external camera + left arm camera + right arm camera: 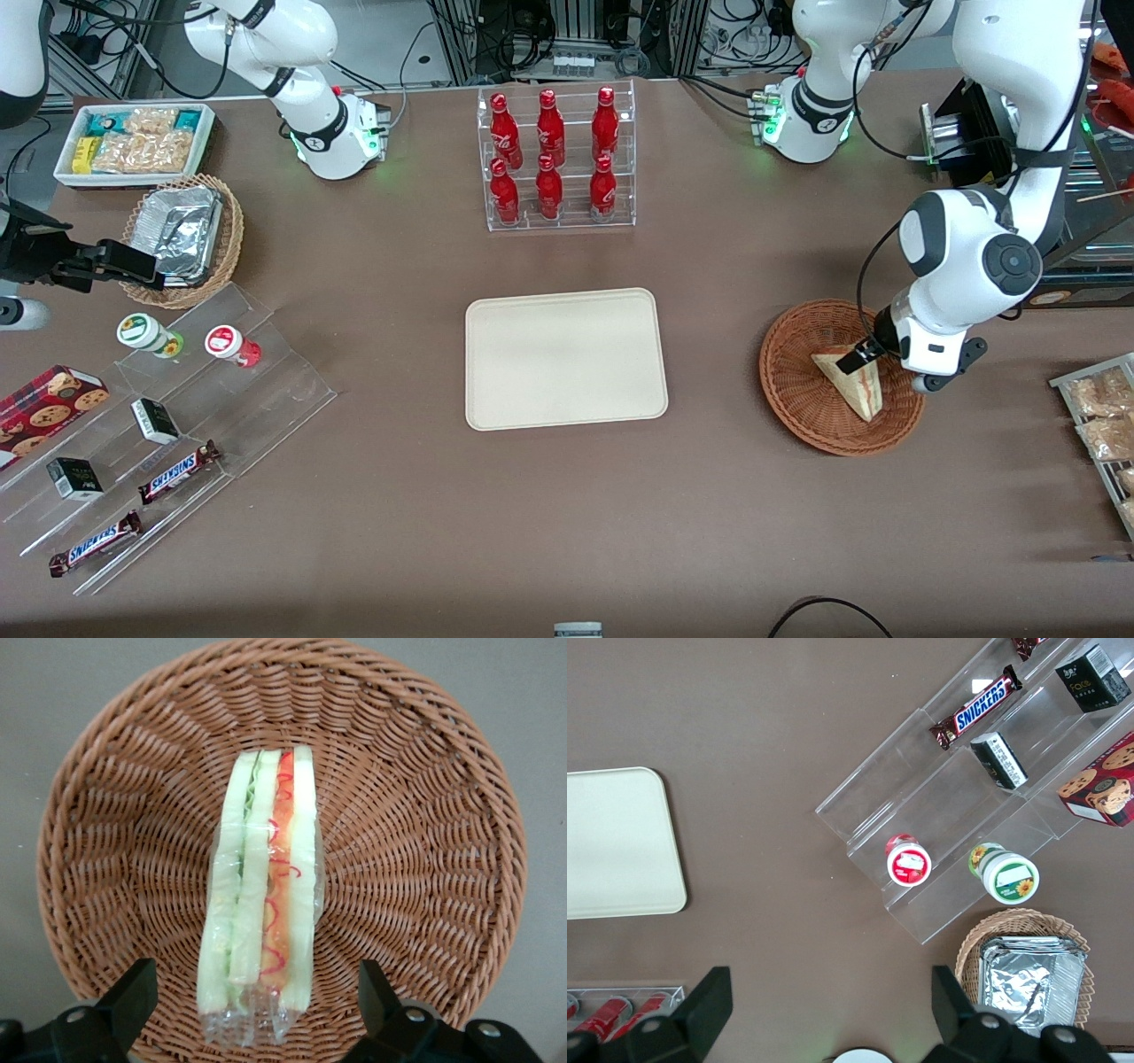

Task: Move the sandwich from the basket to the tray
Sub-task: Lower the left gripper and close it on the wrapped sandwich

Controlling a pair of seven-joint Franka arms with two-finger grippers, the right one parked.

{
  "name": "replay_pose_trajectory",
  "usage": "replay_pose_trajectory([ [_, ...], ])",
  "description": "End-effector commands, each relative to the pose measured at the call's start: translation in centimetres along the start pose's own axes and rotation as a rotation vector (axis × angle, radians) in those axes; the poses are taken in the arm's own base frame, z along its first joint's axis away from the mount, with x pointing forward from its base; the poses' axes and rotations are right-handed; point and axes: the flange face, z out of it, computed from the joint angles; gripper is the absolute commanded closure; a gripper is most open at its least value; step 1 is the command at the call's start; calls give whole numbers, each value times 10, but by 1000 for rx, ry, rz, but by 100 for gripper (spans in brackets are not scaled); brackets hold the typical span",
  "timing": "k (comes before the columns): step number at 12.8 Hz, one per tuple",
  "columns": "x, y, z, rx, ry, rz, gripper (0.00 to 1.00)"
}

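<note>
The tool (252,1010) hangs low over the reddish-brown basket (797,403) at the working arm's end of the counter (567,523). Its two fingers (124,1001) are spread wide, one on each side of the sandwich (261,895), and neither touches it. The sandwich lies in the basket in clear wrap, its cut side up, showing green and red-orange filling between pale bread. The cream tray (565,357) sits bare at the middle of the counter, well apart from the basket.
</note>
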Motion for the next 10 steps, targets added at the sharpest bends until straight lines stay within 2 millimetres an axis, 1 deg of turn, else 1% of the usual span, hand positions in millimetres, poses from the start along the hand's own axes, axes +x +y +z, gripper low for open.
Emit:
replay_pose_trajectory([
  [1,-4,5,12,-7,15,-4,0],
  [2,-4,5,15,-8,16,-4,2],
  [3,-4,5,16,-5,14,-1,18],
  [4,-3,4,15,-3,18,2,37],
  [5,-4,4,15,-2,18,8,62],
  [6,-5,1,17,13,21,21,84],
  [7,-6,-1,18,28,24,39,99],
  [8,-6,-2,15,33,22,49,100],
  [10,-9,-1,-3,52,8,63,100],
])
